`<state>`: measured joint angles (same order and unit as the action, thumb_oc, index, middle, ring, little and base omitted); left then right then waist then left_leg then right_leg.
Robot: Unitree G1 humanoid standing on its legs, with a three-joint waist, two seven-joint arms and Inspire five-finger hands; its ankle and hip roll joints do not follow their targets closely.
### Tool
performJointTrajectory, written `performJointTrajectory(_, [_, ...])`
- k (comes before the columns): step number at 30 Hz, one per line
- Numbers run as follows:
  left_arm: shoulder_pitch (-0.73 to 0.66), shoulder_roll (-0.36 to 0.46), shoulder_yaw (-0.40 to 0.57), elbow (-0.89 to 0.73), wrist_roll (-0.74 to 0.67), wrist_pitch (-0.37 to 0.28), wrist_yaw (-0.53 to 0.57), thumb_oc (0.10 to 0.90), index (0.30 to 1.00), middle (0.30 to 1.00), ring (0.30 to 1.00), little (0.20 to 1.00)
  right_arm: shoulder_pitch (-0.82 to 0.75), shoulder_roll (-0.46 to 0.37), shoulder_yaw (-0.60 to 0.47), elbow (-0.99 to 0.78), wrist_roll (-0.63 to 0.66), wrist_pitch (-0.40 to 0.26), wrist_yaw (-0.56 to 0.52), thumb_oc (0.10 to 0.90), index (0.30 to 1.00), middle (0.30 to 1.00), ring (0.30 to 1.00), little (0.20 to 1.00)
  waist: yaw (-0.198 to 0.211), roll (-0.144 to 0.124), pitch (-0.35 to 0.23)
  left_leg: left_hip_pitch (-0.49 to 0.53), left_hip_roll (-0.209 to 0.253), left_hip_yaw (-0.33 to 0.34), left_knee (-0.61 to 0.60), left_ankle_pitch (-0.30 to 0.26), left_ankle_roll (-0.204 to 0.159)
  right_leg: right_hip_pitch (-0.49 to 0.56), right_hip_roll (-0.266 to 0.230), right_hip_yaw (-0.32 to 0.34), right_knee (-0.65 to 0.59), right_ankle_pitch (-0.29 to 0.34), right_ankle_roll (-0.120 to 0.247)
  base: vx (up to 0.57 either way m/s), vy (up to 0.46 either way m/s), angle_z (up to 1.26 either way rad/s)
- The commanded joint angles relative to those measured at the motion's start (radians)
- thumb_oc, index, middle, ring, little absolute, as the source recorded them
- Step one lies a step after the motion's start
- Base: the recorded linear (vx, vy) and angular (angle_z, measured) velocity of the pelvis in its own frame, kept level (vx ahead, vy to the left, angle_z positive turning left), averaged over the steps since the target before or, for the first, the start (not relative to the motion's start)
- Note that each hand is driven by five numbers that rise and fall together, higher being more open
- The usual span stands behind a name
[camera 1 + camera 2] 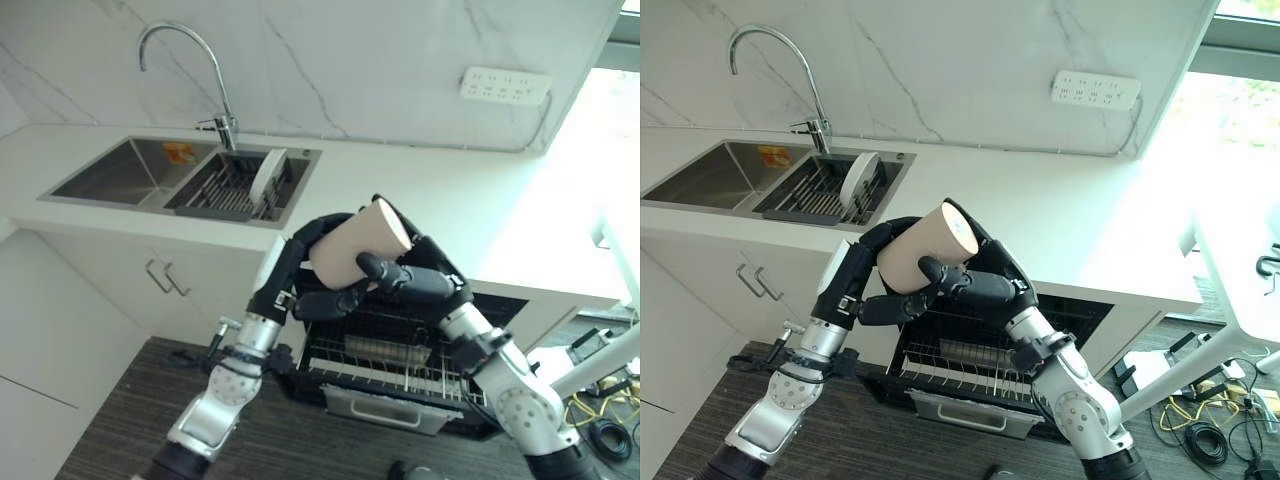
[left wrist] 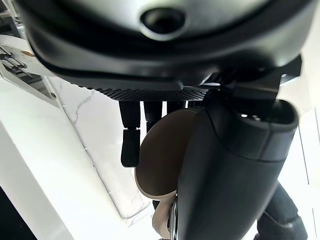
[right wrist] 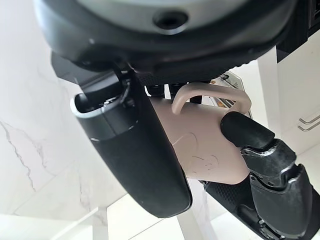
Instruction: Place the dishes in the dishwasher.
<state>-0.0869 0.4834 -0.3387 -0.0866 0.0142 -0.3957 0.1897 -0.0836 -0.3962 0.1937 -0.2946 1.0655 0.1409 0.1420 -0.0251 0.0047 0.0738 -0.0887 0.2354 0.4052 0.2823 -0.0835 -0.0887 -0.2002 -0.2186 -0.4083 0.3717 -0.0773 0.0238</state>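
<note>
Right now both sets of fingers curl round one beige mug [image 1: 925, 250]: your left hand [image 1: 862, 268] cups it from the sink side, your right hand [image 1: 980, 283] wraps it from the other, thumb across its wall, the handle showing in the right wrist view. You hold it in the air over the open dishwasher [image 1: 1080, 320], so this looks like a handover or the carry to the rack [image 1: 960, 372]. Next, I judge, one hand lets go and the other lowers it. Mind the counter [image 1: 1080, 230] edge just behind; the pulled-out rack looks mostly free. One plate [image 1: 266, 178] waits in the sink [image 1: 110, 170] rack
</note>
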Motion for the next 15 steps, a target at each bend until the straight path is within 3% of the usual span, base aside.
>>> performJointTrajectory(1, [-0.123,0.021,-0.027,-0.073,0.033,-0.108,0.017,0.400,0.300,0.300,0.300,0.300,-0.076,0.064,-0.026,-0.066,0.076,-0.060,0.029,0.734,0.801,0.801,0.801,0.801,-0.007,-0.012,-0.054,-0.003,0.023,-0.066,0.018,-0.060,-0.035,0.108,-0.045,0.034,-0.072,-0.033,0.140,0.00,0.000,0.00])
performJointTrajectory(2, [-0.124,0.022,-0.030,-0.074,0.039,-0.108,0.016,0.400,0.300,0.300,0.300,0.300,-0.076,0.067,-0.021,-0.066,0.075,-0.065,0.024,0.453,0.380,0.380,0.380,0.380,-0.006,-0.012,-0.053,-0.003,0.023,-0.066,0.018,-0.060,-0.035,0.108,-0.046,0.034,-0.072,-0.032,0.141,0.00,0.000,0.00])
performJointTrajectory(3, [-0.127,0.026,-0.032,-0.072,0.039,-0.108,0.016,0.400,0.300,0.300,0.300,0.300,-0.079,0.067,-0.019,-0.064,0.077,-0.067,0.019,0.400,0.300,0.300,0.300,0.300,-0.006,-0.012,-0.054,-0.003,0.022,-0.066,0.018,-0.061,-0.035,0.108,-0.046,0.034,-0.072,-0.033,0.141,0.00,0.000,0.00])
performJointTrajectory(15, [-0.135,0.030,-0.040,-0.077,0.042,-0.096,0.018,0.400,0.300,0.300,0.300,0.300,-0.083,0.063,-0.015,-0.064,0.049,-0.097,0.005,0.400,0.300,0.300,0.300,0.300,-0.006,-0.010,-0.049,-0.002,0.020,-0.068,0.018,-0.059,-0.035,0.110,-0.047,0.034,-0.072,-0.031,0.145,-0.01,0.005,0.02])
